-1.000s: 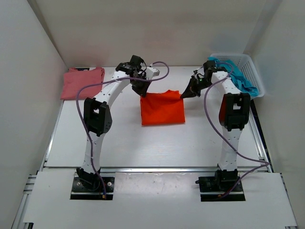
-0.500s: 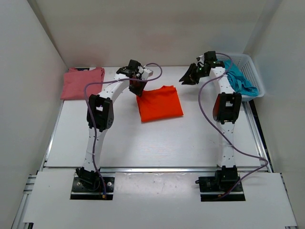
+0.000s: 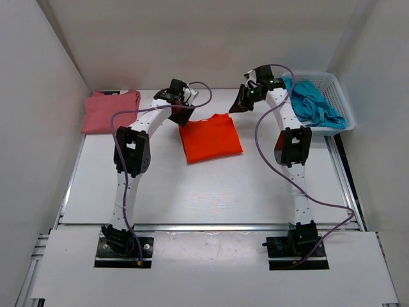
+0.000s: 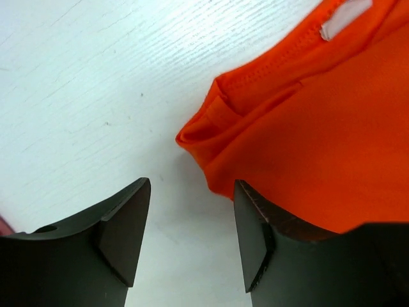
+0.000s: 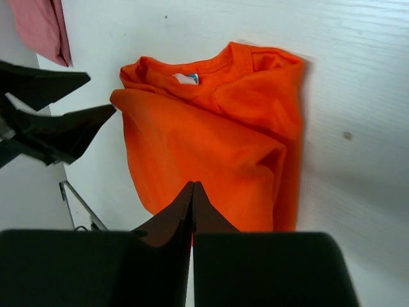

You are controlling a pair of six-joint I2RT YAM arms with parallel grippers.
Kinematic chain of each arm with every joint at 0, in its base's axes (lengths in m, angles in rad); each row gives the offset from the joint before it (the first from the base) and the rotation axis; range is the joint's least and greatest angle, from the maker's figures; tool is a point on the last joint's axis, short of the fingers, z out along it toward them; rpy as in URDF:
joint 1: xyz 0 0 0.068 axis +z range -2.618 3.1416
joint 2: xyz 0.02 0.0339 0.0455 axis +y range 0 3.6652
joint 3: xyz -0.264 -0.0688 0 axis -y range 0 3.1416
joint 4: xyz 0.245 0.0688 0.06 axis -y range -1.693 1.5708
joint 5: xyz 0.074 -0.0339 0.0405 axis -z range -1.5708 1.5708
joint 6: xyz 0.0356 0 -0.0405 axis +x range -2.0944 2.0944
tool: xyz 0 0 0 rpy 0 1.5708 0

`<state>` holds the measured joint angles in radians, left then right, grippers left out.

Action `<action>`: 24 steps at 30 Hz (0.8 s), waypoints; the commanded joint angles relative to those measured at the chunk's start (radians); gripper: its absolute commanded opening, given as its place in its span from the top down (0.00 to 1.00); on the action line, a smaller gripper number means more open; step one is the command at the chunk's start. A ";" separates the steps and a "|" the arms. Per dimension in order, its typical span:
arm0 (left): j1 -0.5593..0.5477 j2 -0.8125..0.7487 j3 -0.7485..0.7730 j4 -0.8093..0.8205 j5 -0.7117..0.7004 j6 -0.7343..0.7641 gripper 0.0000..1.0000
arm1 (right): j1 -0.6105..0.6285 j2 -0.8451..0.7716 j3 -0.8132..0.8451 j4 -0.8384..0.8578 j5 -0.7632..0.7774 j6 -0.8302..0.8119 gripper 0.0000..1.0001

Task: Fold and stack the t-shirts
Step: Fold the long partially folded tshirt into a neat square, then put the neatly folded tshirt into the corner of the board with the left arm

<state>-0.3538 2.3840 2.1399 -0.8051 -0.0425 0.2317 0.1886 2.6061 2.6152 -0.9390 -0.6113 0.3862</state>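
The orange t-shirt point(image 3: 209, 137) is being shown folded at the table's point(image 3: 223, 192) centre, not yet stacked on the folded pink t-shirt point(image 3: 110, 110) at ten o'clock; the teal t-shirt point(image 3: 313, 107) is being seen bunched in the basket point(image 3: 337, 96) at two o'clock. The left end effector point(image 4: 192, 192) is being held released, the right end effector point(image 5: 192, 185) clenched, empty. Nothing is being read on the orange neck label point(image 5: 187, 78).

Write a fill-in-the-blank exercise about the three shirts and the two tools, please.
1. The teal shirt lies in the white ____.
2. The left tool stands ____ beside the orange shirt.
3. The right tool is ____ and holds nothing.
4. The pink shirt lies at the far ____ corner of the table.
Missing words: basket; open; shut; left.
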 commanded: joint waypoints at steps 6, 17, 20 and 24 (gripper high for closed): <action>0.007 -0.256 -0.243 -0.045 0.271 -0.025 0.26 | 0.012 0.115 0.166 -0.128 0.030 -0.066 1.00; 0.027 -0.336 -0.526 0.110 0.435 -0.282 0.12 | 0.031 0.030 0.203 -0.366 0.371 -0.136 1.00; 0.030 -0.326 -0.531 0.130 0.412 -0.331 0.09 | 0.041 -0.082 0.151 -0.385 0.432 -0.132 1.00; 0.032 -0.296 -0.500 0.156 0.409 -0.377 0.08 | 0.066 -0.188 0.111 -0.396 0.484 -0.115 0.97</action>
<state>-0.3290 2.1212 1.6035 -0.7078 0.3481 -0.0799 0.2268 2.5916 2.7308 -1.2984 -0.2157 0.2790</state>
